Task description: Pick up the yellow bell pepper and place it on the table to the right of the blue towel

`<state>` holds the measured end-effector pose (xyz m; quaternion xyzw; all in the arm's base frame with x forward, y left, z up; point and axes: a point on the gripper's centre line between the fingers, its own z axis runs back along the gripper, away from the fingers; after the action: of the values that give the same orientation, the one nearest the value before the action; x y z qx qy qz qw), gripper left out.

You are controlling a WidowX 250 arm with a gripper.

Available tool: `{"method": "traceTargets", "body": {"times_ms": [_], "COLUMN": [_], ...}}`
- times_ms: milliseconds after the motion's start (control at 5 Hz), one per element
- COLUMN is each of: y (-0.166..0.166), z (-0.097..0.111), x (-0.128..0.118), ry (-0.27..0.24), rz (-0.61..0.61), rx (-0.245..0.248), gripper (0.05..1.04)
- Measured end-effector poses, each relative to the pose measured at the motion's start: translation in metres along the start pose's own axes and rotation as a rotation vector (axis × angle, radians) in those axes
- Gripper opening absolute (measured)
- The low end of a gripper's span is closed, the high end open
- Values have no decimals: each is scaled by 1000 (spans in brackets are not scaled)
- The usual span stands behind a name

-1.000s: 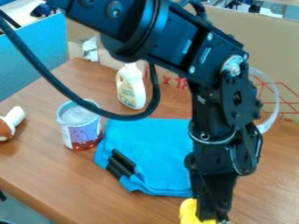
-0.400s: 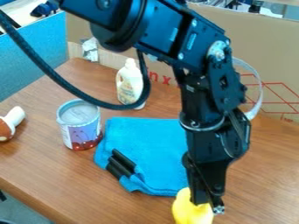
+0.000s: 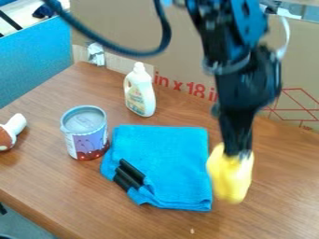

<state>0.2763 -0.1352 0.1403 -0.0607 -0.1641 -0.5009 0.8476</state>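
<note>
The black gripper [image 3: 239,153] hangs right of the blue cloth, shut on a yellow object [image 3: 231,176] that is blurred and seems raised off the table. The folded blue cloth [image 3: 167,161] lies flat, with two short black cylinders [image 3: 129,174] at its lower left edge. Left of the cloth stands a can [image 3: 86,133] with a purple and red label. Behind it, a white bottle [image 3: 139,91] stands upright.
A brown and white mushroom-shaped object [image 3: 10,132] lies at the left edge of the wooden table [image 3: 56,186]. Cardboard [image 3: 187,60] walls the back, and a blue panel [image 3: 36,63] stands at the left.
The gripper has risen away from the front edge with the yellow object in it, after a small shift to the left. The cloth, can and bottle have stayed in place.
</note>
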Motion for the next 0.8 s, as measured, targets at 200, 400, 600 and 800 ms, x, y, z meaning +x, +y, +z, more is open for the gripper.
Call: {"method": "traceTargets", "body": {"times_ms": [200, 400, 600, 800], "y": [17, 45, 66, 73], "z": [10, -2, -20, -39], "x": [19, 36, 57, 65], "ry": [-42, 2, 11, 43], "rz": [-73, -34, -8, -15], "rx": [37, 94, 125, 104], "gripper": [102, 102, 102, 102]}}
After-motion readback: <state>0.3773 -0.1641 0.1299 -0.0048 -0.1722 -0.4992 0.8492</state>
